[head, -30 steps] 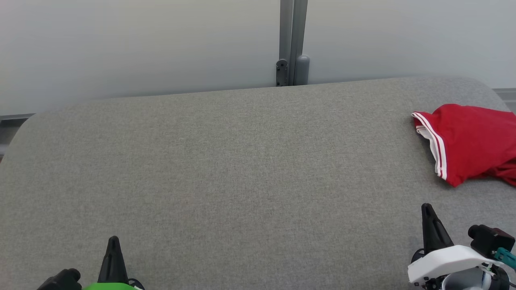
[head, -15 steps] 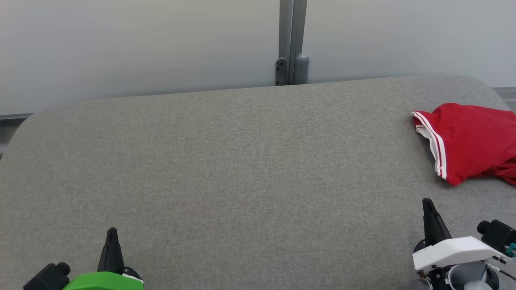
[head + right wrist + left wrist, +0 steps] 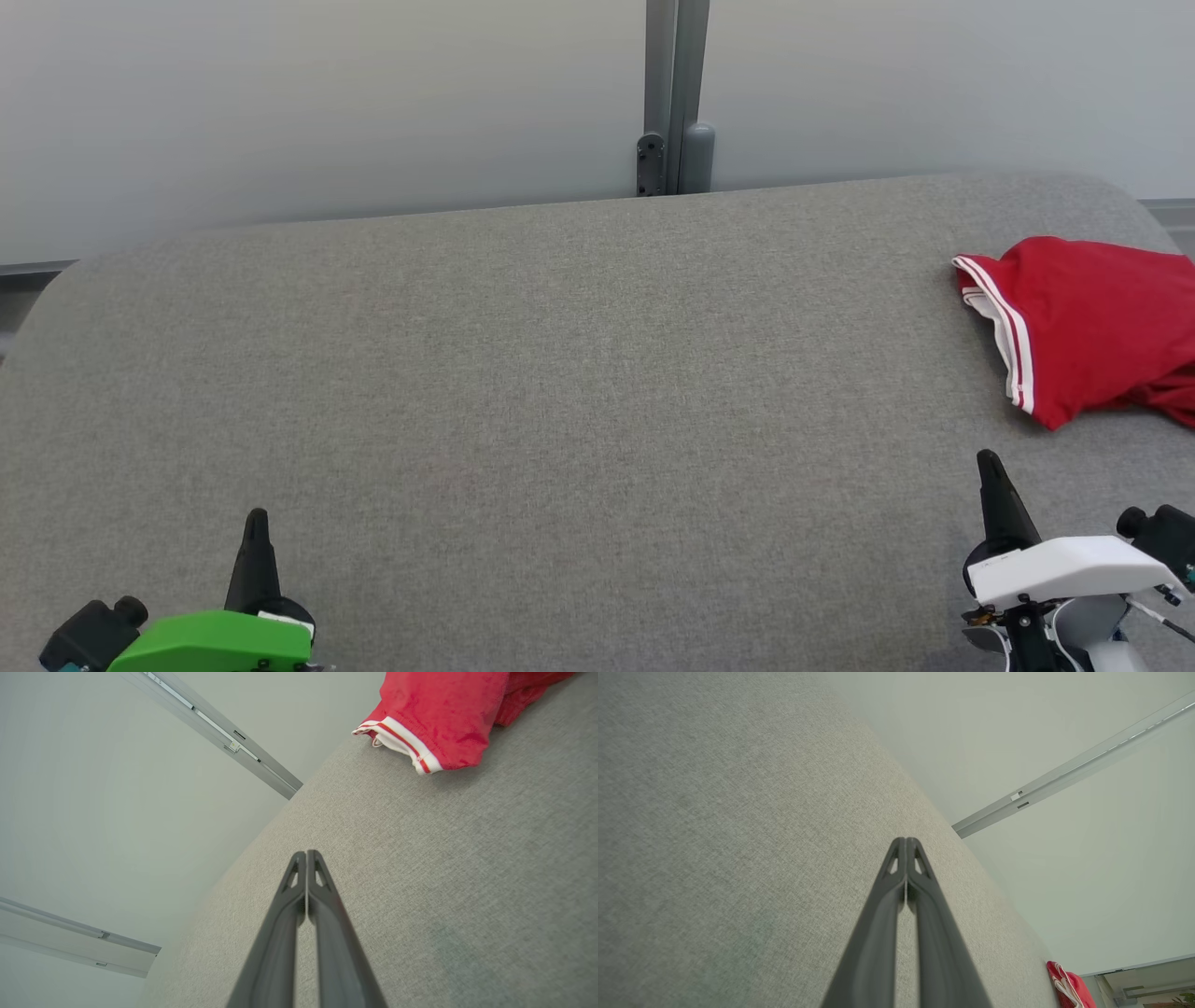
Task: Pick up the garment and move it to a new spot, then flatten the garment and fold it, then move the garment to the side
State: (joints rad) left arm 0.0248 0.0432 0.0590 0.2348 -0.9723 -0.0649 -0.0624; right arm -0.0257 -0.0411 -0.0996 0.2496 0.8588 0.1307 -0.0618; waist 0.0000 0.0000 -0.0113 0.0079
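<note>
Red garment (image 3: 1092,327) lies crumpled at the far right of the grey fabric-topped desk (image 3: 560,373), partly cut off by the head view's right edge. Its hem (image 3: 1006,331), w/ white-and-red stripe trim, faces left toward the desk's ctr. The rest of the cloth bunches up behind it. It lies free of both grippers.

Left gripper (image 3: 254,518) sits low at bottom left of the head view, w/ a green housing (image 3: 210,642) under it. It points fwd over bare desk, well apart from the garment. In the left wrist view its fingers (image 3: 887,896) are pressed together at the tips w/ just a thin slit lower down, gripping no cloth. The garment (image 3: 1069,987) shows there as a small red patch near the bottom right corner, far along the desk.

Right gripper (image 3: 987,462) is at bottom right w/ a white housing (image 3: 1064,567) below it, also pointing fwd. It's near the garment but apart from it: a strip of bare desk lies btw the tip and the garment's near corner. In the right wrist view its fingers (image 3: 327,914) are closed tip to tip, holding no cloth. The striped hem sits at top right, ahead of the tips & off to one side.

Whether either gripper touches the desk can't be told.

Behind the desk are pale grey wall panels (image 3: 280,93) and a grey vertical post (image 3: 677,84) w/ a small bracket (image 3: 651,163) at its foot, approx. mid-desk. The desk's far corners are rounded.
</note>
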